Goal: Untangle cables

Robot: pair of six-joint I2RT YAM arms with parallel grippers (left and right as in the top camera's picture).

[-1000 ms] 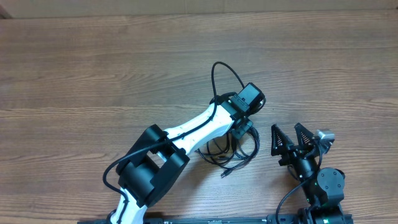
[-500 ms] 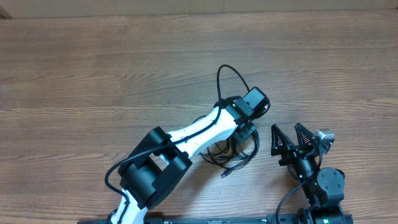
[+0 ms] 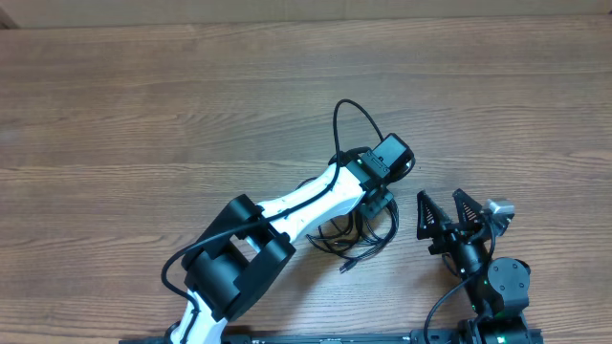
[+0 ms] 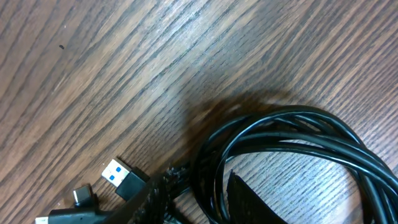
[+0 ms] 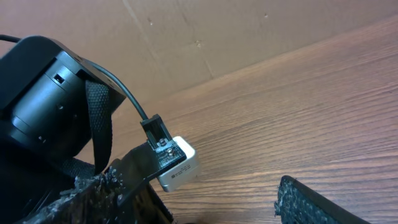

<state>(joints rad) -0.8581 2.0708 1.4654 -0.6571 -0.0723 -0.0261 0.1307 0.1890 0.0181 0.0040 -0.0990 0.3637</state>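
Observation:
The cables (image 3: 356, 237) are a bundle of thin black loops on the wooden table, and one plug end (image 3: 346, 268) trails toward the front. My left gripper (image 3: 376, 204) is down on the right side of the bundle. In the left wrist view, my left gripper (image 4: 202, 185) has several strands of the cables (image 4: 292, 134) between its closing fingers. A USB plug (image 4: 122, 178) and a smaller plug (image 4: 81, 195) lie to the left of it. My right gripper (image 3: 449, 206) stands open to the right of the bundle with nothing in it. In the right wrist view, my right gripper (image 5: 196, 190) is over bare wood.
The left arm's own black wire arcs up above its wrist (image 3: 352, 113). A small white module (image 5: 177, 163) is fixed beside the right gripper's right finger. Bare wooden tabletop (image 3: 143, 115) stretches to the left and far side. A cardboard wall (image 5: 236, 31) stands behind it.
The left arm shifted slightly right, and its jaws narrowed around the strands. The right arm has not moved.

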